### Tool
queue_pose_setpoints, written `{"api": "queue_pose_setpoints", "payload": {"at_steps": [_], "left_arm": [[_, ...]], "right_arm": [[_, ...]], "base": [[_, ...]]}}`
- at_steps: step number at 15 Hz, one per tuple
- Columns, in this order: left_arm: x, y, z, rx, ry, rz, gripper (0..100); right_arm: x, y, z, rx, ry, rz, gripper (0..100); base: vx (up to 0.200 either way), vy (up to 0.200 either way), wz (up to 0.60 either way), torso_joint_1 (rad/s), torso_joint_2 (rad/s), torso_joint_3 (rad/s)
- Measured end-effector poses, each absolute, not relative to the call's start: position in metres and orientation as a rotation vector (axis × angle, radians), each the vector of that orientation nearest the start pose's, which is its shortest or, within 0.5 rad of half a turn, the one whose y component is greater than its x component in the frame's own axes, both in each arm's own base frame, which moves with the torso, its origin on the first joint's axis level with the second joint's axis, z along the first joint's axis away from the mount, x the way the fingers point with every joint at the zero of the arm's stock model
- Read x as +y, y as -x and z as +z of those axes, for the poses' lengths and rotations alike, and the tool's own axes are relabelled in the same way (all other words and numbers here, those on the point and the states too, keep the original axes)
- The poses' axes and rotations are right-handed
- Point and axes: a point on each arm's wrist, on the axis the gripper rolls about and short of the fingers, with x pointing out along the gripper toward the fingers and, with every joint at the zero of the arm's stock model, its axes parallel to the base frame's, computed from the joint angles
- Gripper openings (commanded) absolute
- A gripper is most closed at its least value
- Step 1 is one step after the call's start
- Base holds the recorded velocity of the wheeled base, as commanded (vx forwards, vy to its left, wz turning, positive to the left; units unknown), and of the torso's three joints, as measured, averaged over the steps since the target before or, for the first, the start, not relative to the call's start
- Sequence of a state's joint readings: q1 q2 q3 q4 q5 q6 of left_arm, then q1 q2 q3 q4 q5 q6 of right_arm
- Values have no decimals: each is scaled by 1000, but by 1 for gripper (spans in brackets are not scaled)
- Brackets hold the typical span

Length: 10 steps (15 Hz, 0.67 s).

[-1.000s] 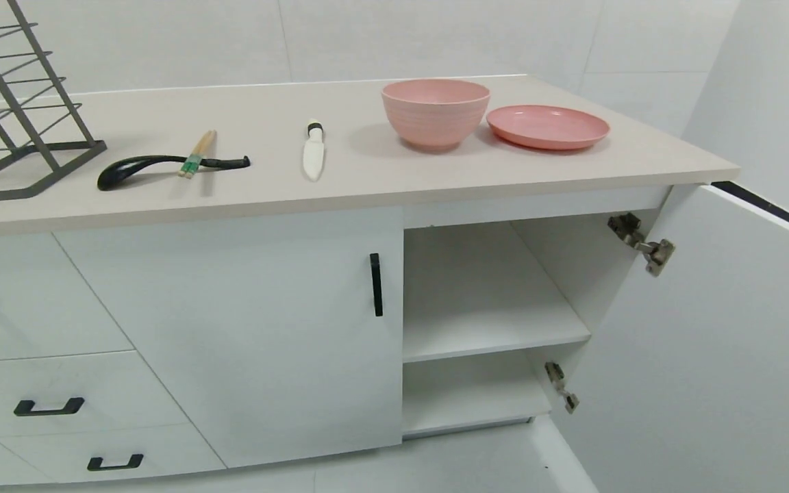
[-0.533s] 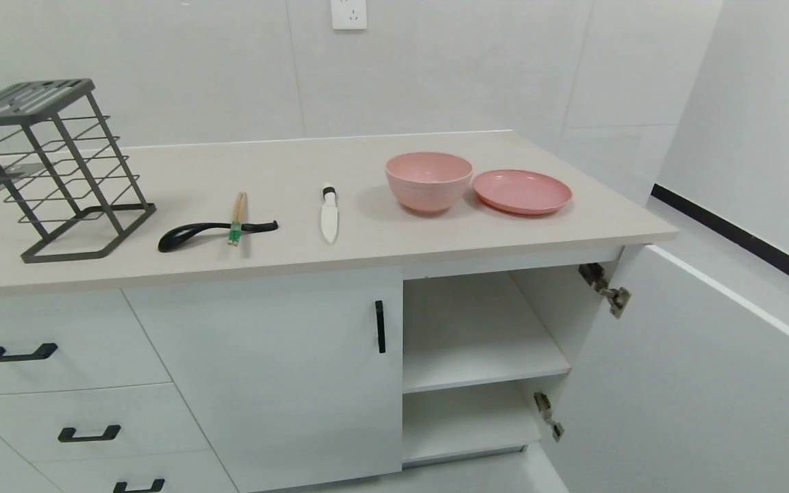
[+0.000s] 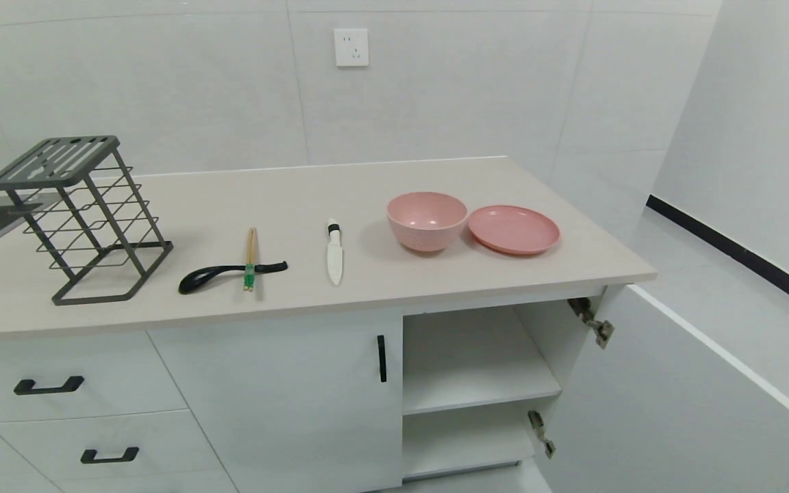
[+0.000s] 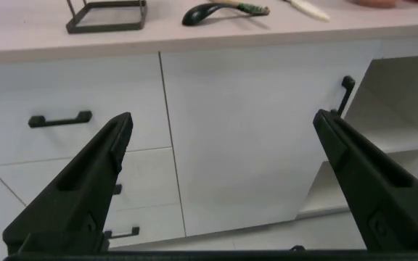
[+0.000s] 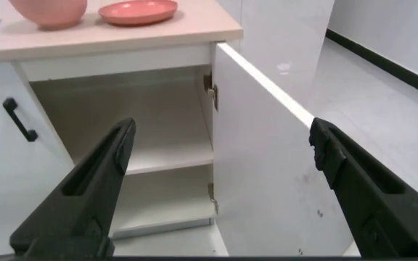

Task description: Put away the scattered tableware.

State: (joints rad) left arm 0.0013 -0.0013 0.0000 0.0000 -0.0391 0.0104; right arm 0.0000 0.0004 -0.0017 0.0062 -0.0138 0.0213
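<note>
The head camera has drawn back and risen since the earlier frames, and the tableware lies in the same order on the surface (image 3: pixel 367 185) as it did then.

The left end effector (image 4: pixel 223 119) is released, fingers spread wide and grasping nothing. It hangs before the closed cupboard door (image 4: pixel 245 138), lower than the surface's edge. The right end effector (image 5: pixel 220 129) is likewise spread and empty. It faces the open compartment, with the shelf (image 5: pixel 158 156) beyond its fingers and the swung-out door (image 5: pixel 267 145) just beside its line.

The wire rack (image 3: pixel 83 219) stands above and beyond the left end effector, toward its outer side. The pink plate (image 3: pixel 513 229) lies above and beyond the right end effector, over the open compartment. The pink bowl (image 3: pixel 427 220) sits just beside the plate, on the side toward the left end effector. The black spoon (image 3: pixel 209 275) rests above and ahead of the left end effector, near the rack. A pair of chopsticks (image 3: pixel 251 255) lies across the spoon's handle. The white knife (image 3: pixel 334 255) lies between the chopsticks and the bowl, apart from both, and is roughly midway between the two end effectors.
</note>
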Motion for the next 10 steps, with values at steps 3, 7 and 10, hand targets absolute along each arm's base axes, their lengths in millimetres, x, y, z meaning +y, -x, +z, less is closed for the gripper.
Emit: {"api": "queue_pose_setpoints", "payload": {"at_steps": [3, 7, 10], "left_arm": [[-1, 23, 76, -2, -3, -35, 100], [-1, 23, 75, -1, -9, -35, 100], [-1, 23, 75, -2, -9, -36, 100]], "right_arm": [[0, 23, 75, 5, -21, -14, 100], [0, 23, 75, 4, -18, -12, 100], [0, 23, 75, 5, -18, -14, 100]], "base": [[133, 0, 0, 284, -512, -248], [0, 0, 0, 116, -221, -102], [0, 0, 0, 19, -47, -19]]}}
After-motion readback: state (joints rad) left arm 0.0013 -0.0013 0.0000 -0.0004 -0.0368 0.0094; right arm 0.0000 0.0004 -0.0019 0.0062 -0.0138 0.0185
